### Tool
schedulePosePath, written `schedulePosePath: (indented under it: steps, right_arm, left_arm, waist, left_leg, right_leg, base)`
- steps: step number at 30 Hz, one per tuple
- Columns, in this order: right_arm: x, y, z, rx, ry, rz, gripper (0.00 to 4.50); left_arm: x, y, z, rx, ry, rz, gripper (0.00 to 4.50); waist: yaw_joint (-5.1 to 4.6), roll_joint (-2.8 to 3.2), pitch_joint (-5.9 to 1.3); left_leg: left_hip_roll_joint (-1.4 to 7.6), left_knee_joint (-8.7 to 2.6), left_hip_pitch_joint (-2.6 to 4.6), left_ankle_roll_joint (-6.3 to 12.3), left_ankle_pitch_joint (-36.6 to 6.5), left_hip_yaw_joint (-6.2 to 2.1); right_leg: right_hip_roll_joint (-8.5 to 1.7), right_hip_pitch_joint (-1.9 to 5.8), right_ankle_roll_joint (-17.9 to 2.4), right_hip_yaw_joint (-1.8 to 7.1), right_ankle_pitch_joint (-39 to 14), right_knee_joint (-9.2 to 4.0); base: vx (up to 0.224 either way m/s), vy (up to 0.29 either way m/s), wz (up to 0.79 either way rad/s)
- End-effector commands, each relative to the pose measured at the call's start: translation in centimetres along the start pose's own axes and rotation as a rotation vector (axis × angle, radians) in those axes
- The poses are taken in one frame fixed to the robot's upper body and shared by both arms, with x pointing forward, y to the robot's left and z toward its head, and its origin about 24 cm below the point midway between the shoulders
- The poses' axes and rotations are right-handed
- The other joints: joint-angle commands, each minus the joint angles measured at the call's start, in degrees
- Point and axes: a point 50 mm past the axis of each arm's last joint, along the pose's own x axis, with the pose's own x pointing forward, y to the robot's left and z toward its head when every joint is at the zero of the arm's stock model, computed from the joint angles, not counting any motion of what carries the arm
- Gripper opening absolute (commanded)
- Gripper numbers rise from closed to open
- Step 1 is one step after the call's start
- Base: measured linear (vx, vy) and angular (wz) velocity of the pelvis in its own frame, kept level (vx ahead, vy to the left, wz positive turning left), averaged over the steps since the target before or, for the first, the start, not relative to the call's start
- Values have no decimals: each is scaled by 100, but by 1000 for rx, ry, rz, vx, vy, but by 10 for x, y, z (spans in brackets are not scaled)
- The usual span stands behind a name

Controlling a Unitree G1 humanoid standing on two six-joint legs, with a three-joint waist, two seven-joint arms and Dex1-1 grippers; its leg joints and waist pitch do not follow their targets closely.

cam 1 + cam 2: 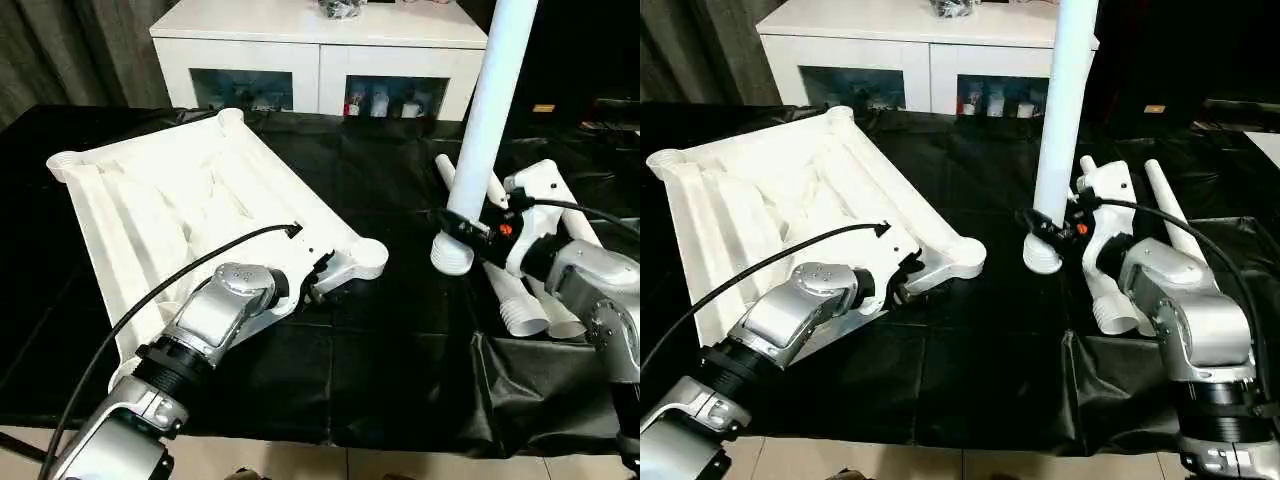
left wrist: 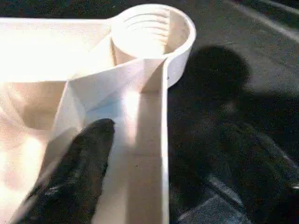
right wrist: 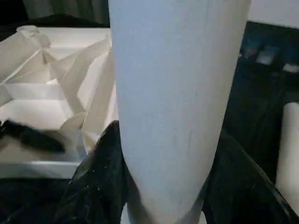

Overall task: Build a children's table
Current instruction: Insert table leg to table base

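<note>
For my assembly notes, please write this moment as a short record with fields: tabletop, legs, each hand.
tabletop: white tabletop lies underside up on the black cloth
left hand: left hand open at the tabletop's near edge, beside a corner socket
right hand: right hand shut on an upright leg, wide end down
spare legs: other legs lie on the cloth near the right hand
behind: white cabinet

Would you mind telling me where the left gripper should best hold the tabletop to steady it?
Probably the near side wall of the tabletop, just behind the corner socket: a thin upright rim. The left gripper comes from the near edge, one finger inside.
</note>
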Motion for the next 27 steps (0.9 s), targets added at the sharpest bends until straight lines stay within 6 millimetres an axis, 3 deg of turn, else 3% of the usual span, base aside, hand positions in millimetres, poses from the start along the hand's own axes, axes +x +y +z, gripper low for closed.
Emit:
schedulePosePath:
  steps: [1, 3, 4, 5, 6, 8, 9, 10, 11, 12, 13, 14, 16, 20, 21, 22, 25, 27]
  right_arm:
    - [-3, 3, 7, -24, -8, 21, 184]
    - [-2, 3, 7, -21, -10, 27, 184]
    - [-2, 3, 7, -18, -10, 29, 184]
    - [-2, 3, 7, -18, -10, 29, 184]
    - [-1, 4, 7, -16, -5, 43, 184]
    - [0, 5, 7, -16, -4, 46, 184]
    - [0, 5, 7, -16, -3, 46, 184]
    - [0, 5, 7, -16, -3, 47, 184]
    - [1, 5, 7, -15, -2, 49, 184]
    - [3, 6, 6, -15, -1, 58, 184]
    - [3, 6, 6, -13, -1, 62, 184]
    - [4, 6, 6, -11, -2, 66, 184]
    - [5, 7, 7, -10, -2, 73, 184]
    - [7, 9, 7, -9, -3, 90, 184]
    - [7, 10, 7, -8, -3, 91, 184]
    - [8, 10, 7, -7, -3, 92, 184]
    - [9, 10, 7, -4, -4, 98, 184]
    - [9, 11, 5, -1, -2, 100, 184]
  left_arm:
    - [-5, 4, -4, -14, 36, 36, 345]
    - [-10, 4, -2, -19, 44, 49, 355]
    - [-12, 3, -2, -20, 50, 48, 332]
    - [-12, 3, -2, -20, 50, 48, 306]
    - [-17, 1, 1, -48, 47, 49, 298]
    - [-19, 1, 1, -54, 48, 56, 325]
    - [-20, 1, 0, -55, 49, 58, 277]
    - [-20, 1, 0, -57, 49, 62, 277]
    - [-23, 2, -2, -58, 55, 70, 253]
    - [-26, 1, -6, -54, 74, 75, 257]
    - [-28, 1, -7, -55, 81, 76, 278]
    - [-28, 0, -8, -59, 86, 77, 285]
    - [-29, -4, -9, -71, 87, 72, 220]
    - [-27, -11, -11, -69, 89, 29, 250]
    - [-27, -12, -11, -63, 93, 26, 192]
    - [-26, -14, -12, -67, 94, 12, 174]
    - [-26, -16, -13, -76, 92, 6, 207]
    - [-25, -15, -12, -91, 76, 9, 141]
  waist:
    - [4, -42, -393]
    - [-8, -48, -386]
    - [-20, -108, -386]
    - [-5, -84, -384]
    - [-13, -131, -380]
    - [-1, -77, -379]
    - [-2, -85, -373]
    - [0, -82, -372]
    - [-1, -126, -369]
    - [10, -101, -370]
    - [3, -146, -366]
    - [8, -125, -360]
    - [9, -129, -354]
    - [8, -135, -349]
    - [10, -130, -350]
    - [13, -132, -349]
    - [18, -126, -360]
    - [19, -133, -360]
  left_leg:
    - [360, -416, 48, 238, -577, -135]
    - [357, -415, 45, 235, -603, -136]
    - [358, -416, 44, 241, -608, -126]
    - [361, -418, 41, 243, -592, -140]
    - [358, -418, 45, 266, -585, -122]
    - [374, -419, 49, 266, -507, -132]
    - [362, -418, 47, 275, -532, -126]
    - [362, -421, 51, 273, -557, -128]
    - [364, -425, 53, 277, -588, -123]
    - [369, -430, 43, 267, -580, -136]
    - [368, -431, 38, 280, -578, -129]
    - [363, -434, 37, 279, -567, -132]
    - [369, -439, 42, 268, -568, -132]
    - [361, -443, 40, 256, -598, -130]
    - [359, -442, 33, 254, -596, -132]
    - [362, -446, 40, 250, -605, -134]
    - [365, -446, 34, 262, -519, -134]
    - [363, -446, 35, 292, -480, -130]
  right_leg:
    - [-436, 290, -1652, 236, -184, -474]
    - [-438, 284, -1642, 234, -308, -480]
    - [-430, 283, -1628, 235, -360, -487]
    - [-445, 289, -1625, 235, -390, -478]
    - [-428, 270, -1587, 232, -466, -498]
    - [-444, 259, -1618, 230, -412, -473]
    - [-429, 253, -1606, 230, -449, -490]
    - [-429, 251, -1600, 229, -475, -492]
    - [-427, 248, -1579, 231, -518, -502]
    - [-446, 259, -1564, 230, -554, -490]
    - [-440, 254, -1541, 229, -567, -496]
    - [-443, 248, -1510, 230, -624, -491]
    - [-446, 236, -1497, 229, -678, -503]
    - [-441, 228, -1455, 232, -770, -514]
    - [-444, 231, -1439, 233, -771, -516]
    - [-442, 226, -1428, 233, -762, -517]
    - [-442, 233, -1457, 232, -587, -499]
    - [-444, 235, -1487, 229, -490, -497]
  base:
    - [0, 0, 0]
    - [0, 0, 0]
    - [0, 0, 0]
    - [0, 0, 0]
    - [0, 0, 0]
    - [0, 0, 0]
    - [0, 0, 0]
    - [0, 0, 0]
    - [0, 0, 0]
    - [0, 0, 0]
    - [0, 0, 0]
    - [0, 0, 0]
    - [0, 0, 0]
    - [0, 0, 0]
    - [0, 0, 0]
    - [0, 0, 0]
    - [0, 0, 0]
    - [0, 0, 0]
